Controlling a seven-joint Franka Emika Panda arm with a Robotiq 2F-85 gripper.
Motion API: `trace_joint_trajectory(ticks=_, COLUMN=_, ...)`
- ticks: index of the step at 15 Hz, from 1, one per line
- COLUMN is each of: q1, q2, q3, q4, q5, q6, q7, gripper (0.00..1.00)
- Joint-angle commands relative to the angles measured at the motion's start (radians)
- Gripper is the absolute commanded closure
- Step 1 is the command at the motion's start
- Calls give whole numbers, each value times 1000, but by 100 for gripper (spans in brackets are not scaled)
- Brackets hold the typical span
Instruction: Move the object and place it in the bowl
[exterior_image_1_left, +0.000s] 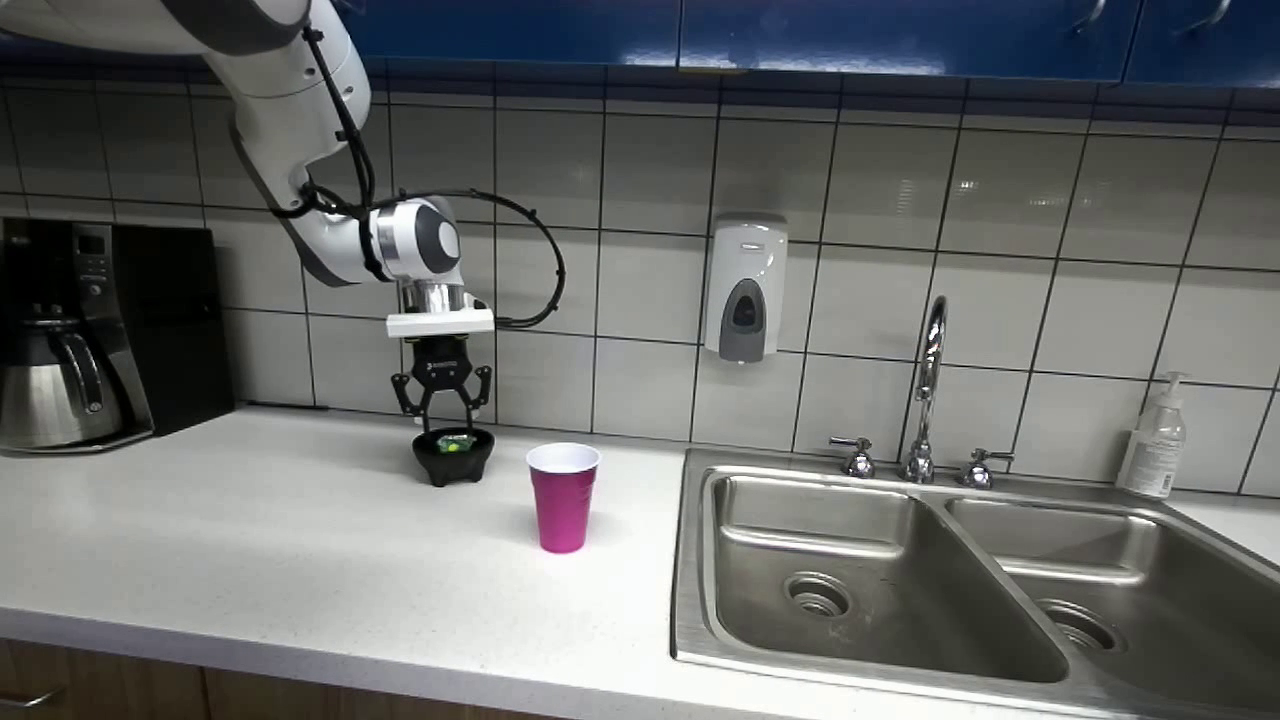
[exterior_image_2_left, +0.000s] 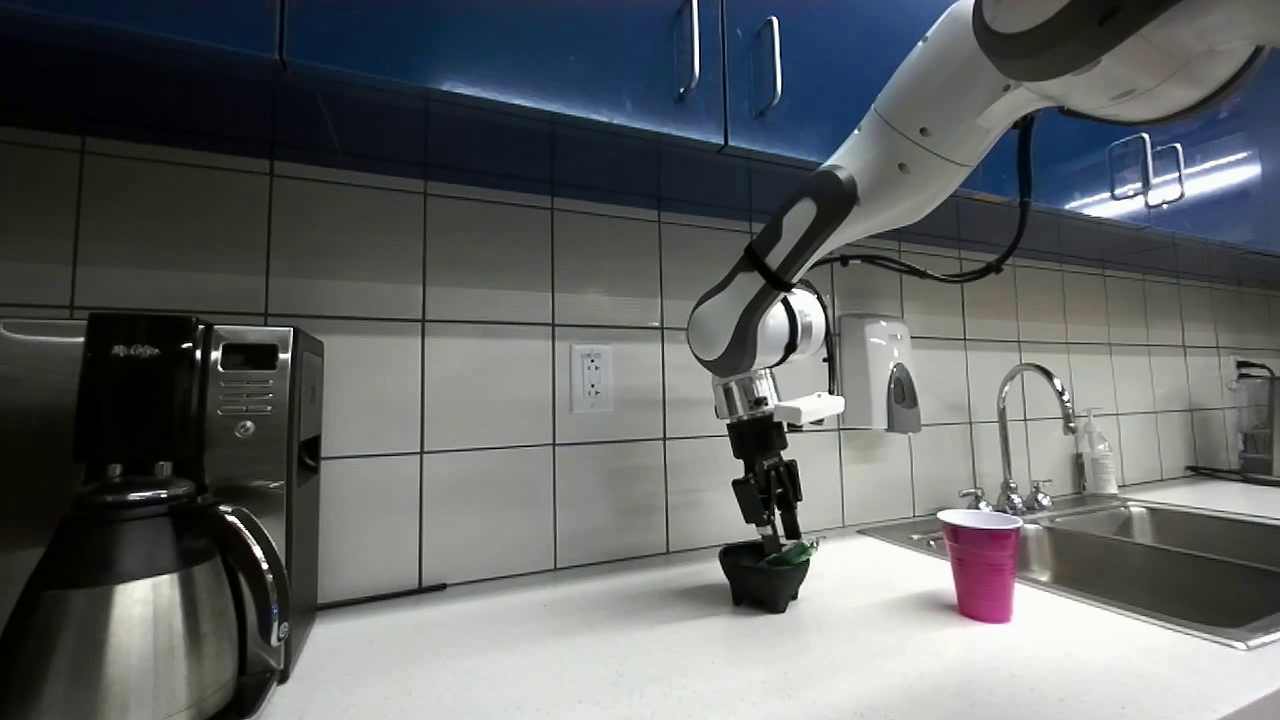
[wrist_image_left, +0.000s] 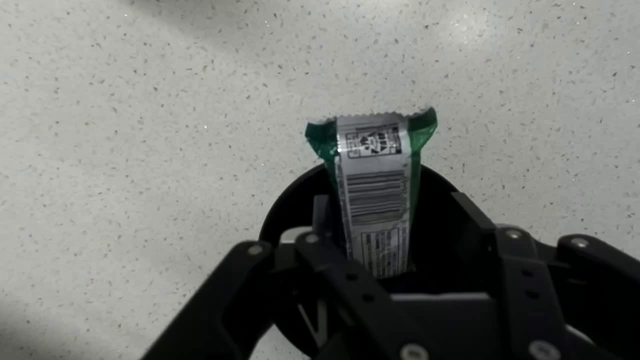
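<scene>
The green packet (exterior_image_1_left: 456, 444) with a pale printed back lies in the black bowl (exterior_image_1_left: 453, 466) in both exterior views. In the wrist view the packet (wrist_image_left: 376, 190) leans, with its far end above the rim of the bowl (wrist_image_left: 296, 200). The packet (exterior_image_2_left: 792, 555) and bowl (exterior_image_2_left: 764, 588) also show in an exterior view. My gripper (exterior_image_1_left: 448, 424) points straight down over the bowl, with its fingertips at rim height or slightly inside. The fingers (wrist_image_left: 392, 202) are apart on either side of the packet, with a visible gap to the right finger. The packet's lower end is partly hidden.
A pink cup (exterior_image_1_left: 563, 508) stands on the counter near the bowl; it also shows in an exterior view (exterior_image_2_left: 984, 568). A steel double sink (exterior_image_1_left: 692, 570) with a faucet (exterior_image_1_left: 930, 370) lies beyond it. A coffee maker (exterior_image_1_left: 175, 325) stands on the opposite side, against the tiled wall.
</scene>
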Motion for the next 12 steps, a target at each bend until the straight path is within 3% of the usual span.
trace_joint_trajectory(ticks=1, q1=0, q2=21, q3=9, q4=51, q5=-11, q6=-52, q7=25, gripper=6)
trace_joint_trajectory(ticks=3, q1=-3, q2=3, q3=11, q4=24, q5=-11, q6=-30, q7=19, gripper=0)
trace_joint_trajectory(ticks=12, q1=-20, q2=-212, q3=21, q4=-292, q5=-5, q6=247, q7=16, gripper=0)
